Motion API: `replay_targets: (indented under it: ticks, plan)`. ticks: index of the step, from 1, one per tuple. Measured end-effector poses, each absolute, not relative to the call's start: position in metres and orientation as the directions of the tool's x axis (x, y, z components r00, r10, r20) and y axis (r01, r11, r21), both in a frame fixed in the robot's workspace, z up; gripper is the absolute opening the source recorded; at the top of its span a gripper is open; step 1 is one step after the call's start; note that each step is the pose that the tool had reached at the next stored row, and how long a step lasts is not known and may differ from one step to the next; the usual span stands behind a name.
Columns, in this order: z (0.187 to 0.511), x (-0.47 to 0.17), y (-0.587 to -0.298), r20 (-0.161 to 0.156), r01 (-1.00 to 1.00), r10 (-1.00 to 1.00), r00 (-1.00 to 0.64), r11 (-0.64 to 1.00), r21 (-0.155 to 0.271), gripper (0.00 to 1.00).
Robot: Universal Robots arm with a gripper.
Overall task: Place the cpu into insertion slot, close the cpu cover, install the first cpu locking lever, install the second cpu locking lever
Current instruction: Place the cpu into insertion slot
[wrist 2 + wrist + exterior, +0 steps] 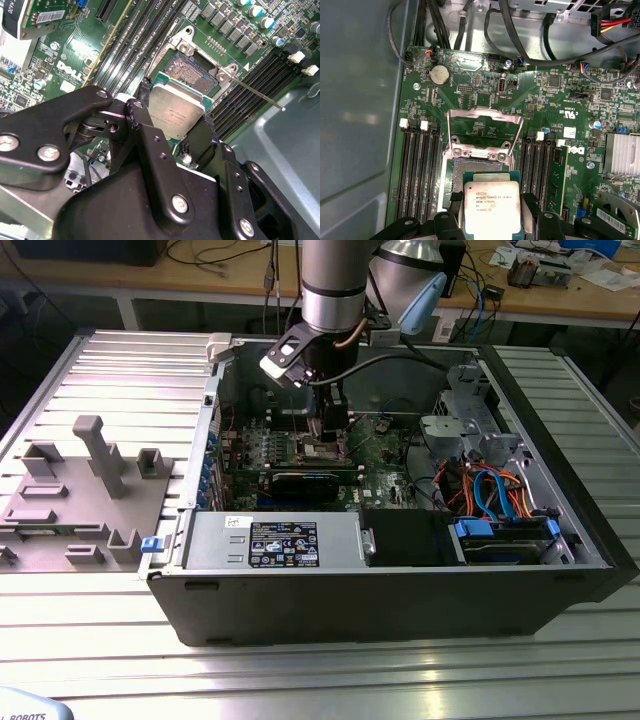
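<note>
an open computer case point(400, 605) sits on a ribbed aluminium table point(90, 640), with a cluttered wooden workbench point(570, 302) at the far side. inside, the gripper point(491, 204) pinches the cpu point(492, 200) by two edges. it lies flat, its printed lid facing up, partly over the insertion slot point(475, 169). the cpu cover point(485, 113) stands open.

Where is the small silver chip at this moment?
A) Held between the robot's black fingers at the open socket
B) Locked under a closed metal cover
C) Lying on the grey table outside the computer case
A: in the first wrist view the cpu is clamped between the black fingers of the gripper at the insertion slot, and the cpu cover stands flipped open.
</note>
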State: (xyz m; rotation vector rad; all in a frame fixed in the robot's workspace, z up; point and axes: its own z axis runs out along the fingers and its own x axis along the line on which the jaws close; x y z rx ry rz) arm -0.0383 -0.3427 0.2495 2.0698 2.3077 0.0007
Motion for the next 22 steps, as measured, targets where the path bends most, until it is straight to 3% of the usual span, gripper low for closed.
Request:
replay_targets:
  ticks: [22]
  plan:
    - [0.2468, -0.0382, -0.3427, -0.031, 0.995, 0.995, -0.098, 0.099, 0.028, 0.55]
